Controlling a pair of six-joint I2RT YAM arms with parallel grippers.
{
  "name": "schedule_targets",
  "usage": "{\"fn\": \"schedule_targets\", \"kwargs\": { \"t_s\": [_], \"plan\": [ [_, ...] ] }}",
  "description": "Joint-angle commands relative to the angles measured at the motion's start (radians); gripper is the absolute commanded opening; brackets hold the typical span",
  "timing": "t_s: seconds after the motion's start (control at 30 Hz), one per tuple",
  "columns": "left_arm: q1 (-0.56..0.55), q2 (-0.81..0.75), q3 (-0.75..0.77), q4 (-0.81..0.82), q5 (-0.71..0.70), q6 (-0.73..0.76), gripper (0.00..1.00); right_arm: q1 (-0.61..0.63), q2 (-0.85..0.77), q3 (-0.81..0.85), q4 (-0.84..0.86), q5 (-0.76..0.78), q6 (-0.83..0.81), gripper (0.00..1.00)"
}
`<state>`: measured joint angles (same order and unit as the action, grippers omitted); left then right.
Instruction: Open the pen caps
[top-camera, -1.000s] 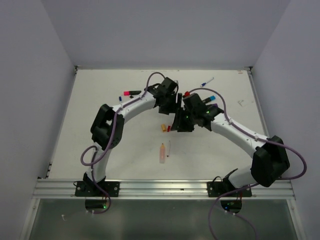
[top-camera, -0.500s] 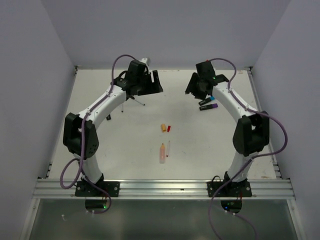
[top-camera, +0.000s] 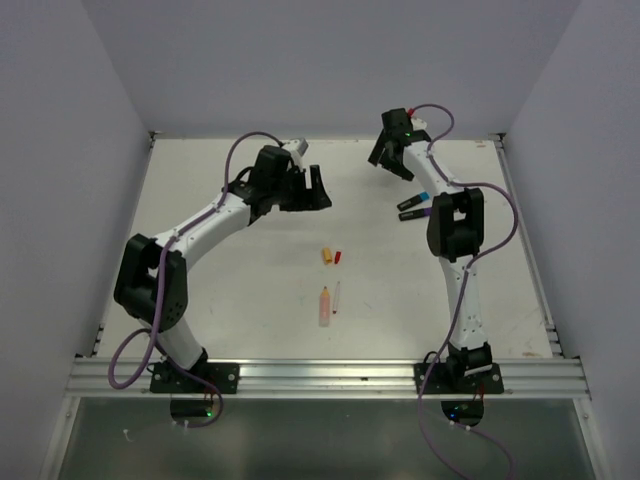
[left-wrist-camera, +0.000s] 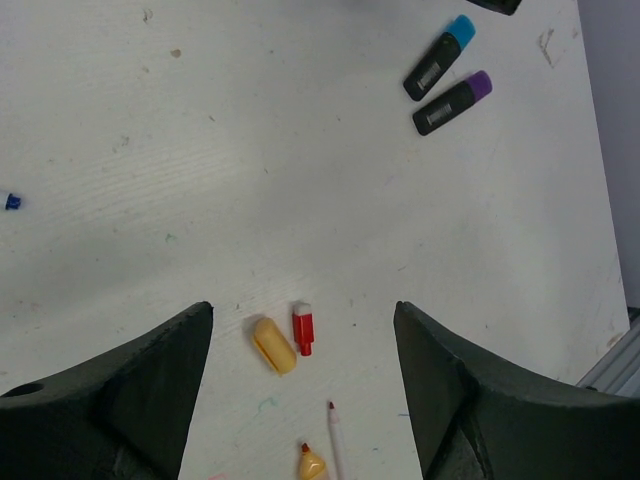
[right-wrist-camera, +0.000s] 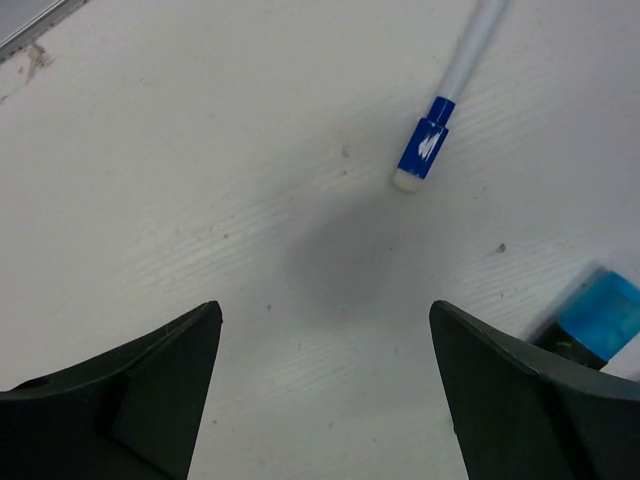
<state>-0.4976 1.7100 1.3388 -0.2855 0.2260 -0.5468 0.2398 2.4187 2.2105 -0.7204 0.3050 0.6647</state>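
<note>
toward the near edge, about mid-width, a peach pen barrel (top-camera: 324, 306) and a thin red-tipped pen (top-camera: 336, 297) lie side by side, both uncapped. just beyond them, at the middle of the tabletop (top-camera: 220, 290), an orange cap (left-wrist-camera: 274, 345) and a red cap (left-wrist-camera: 302, 328) lie loose and close together.

farther on, toward the right edge, a black marker (left-wrist-camera: 430, 72) with a cyan cap (left-wrist-camera: 460, 28) lies parallel to a second marker (left-wrist-camera: 443, 110) with a purple cap (left-wrist-camera: 479, 83); both caps are on. nearest the far edge, by the far right corner, a slim white pen (right-wrist-camera: 472, 45) wears a blue cap (right-wrist-camera: 421, 148).

the right jaws hang over that pen, spread wide and empty. the left jaws, over the far half left of centre, are also wide apart with nothing between them.

the caps look light, hard and smooth, probably press-fitted, so a shallow pinch could slip. i'd hold the barrel's middle with one pair of jaws and grip the cap across its sides with the other. then pull straight along the pen. the slim pen would likely roll if nudged.
</note>
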Motion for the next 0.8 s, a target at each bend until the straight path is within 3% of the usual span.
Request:
{"fn": "schedule_targets", "kwargs": {
  "t_s": [0.0,0.5,0.77],
  "plan": [
    [0.004,-0.046,-0.026,0.083,0.035,0.048,0.77,-0.020,0.066,0.130,-0.030,0.086,-0.014,0.90],
    [0.007,-0.006,-0.030,0.134,0.076,0.024,0.78,-0.066,0.273,0.334,-0.030,0.134,-0.019,0.81],
    [0.019,0.000,-0.041,0.140,0.078,0.008,0.78,-0.094,0.299,0.328,-0.082,0.111,0.001,0.59]
  ]
}}
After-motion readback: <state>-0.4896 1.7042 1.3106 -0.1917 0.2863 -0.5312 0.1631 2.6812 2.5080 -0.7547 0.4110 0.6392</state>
